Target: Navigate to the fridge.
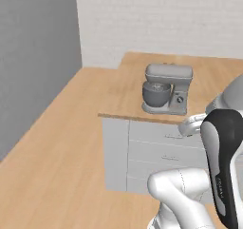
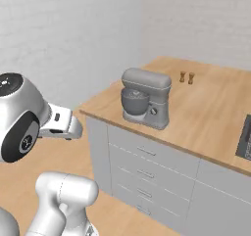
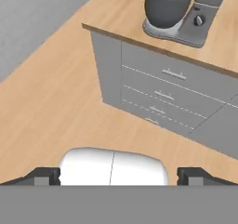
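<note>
The grey wall [image 1: 33, 62] fills the upper left of the left base view, with white brick behind it across the top; I can spot no tall dark two-door appliance anywhere, so I cannot say where the fridge stands; my guess is that the base has some turning or driving to do before it comes into sight.

The wooden floor [image 1: 52, 142] runs from lower left towards the middle; on it sits a grey drawer cabinet [image 2: 147, 171] under a wooden counter [image 2: 211, 107], centre right in the right base view; a grey stand mixer [image 2: 145, 98] stands near the counter's front edge, and two small brown shakers [image 2: 187, 77] stand farther back, well apart from it.

The gripper [image 3: 120, 175] hangs over bare floor at the bottom of the hand view, its fingertips [image 3: 45, 175] spread wide and holding nothing.

As for handling, I would judge a fridge heavy, rigid and fixed in place; nothing needs grasping for this task; were a door to be pulled, the long vertical handle would be the spot.
</note>
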You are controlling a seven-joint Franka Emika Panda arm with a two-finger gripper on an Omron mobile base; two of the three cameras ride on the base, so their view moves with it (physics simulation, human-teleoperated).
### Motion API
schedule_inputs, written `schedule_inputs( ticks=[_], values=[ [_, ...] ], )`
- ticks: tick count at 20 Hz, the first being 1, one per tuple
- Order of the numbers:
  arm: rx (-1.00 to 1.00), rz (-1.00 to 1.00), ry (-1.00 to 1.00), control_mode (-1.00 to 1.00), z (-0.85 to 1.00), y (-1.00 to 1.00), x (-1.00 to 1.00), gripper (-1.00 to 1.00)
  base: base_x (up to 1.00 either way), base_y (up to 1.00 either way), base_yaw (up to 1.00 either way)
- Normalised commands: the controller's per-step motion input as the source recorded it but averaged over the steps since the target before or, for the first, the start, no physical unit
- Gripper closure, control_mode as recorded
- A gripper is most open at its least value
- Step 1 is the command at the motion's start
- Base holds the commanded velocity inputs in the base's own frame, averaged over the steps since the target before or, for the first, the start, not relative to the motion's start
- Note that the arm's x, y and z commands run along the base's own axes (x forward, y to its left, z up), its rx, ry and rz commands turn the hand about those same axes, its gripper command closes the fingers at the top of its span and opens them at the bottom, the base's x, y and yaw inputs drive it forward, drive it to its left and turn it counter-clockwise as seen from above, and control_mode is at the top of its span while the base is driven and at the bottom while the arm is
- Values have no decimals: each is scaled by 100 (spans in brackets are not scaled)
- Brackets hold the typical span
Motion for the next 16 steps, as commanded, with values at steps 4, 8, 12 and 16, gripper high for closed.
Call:
schedule_inputs(
  ticks=[4,8,12,16],
  values=[
    [0,0,0,100,0,0,0,-100,0,0,-100],
    [0,0,0,100,0,0,0,-100,0,0,-100],
    [0,0,0,100,0,0,0,-100,0,0,-100],
    [0,0,0,100,0,0,0,-100,0,0,-100]
  ],
)
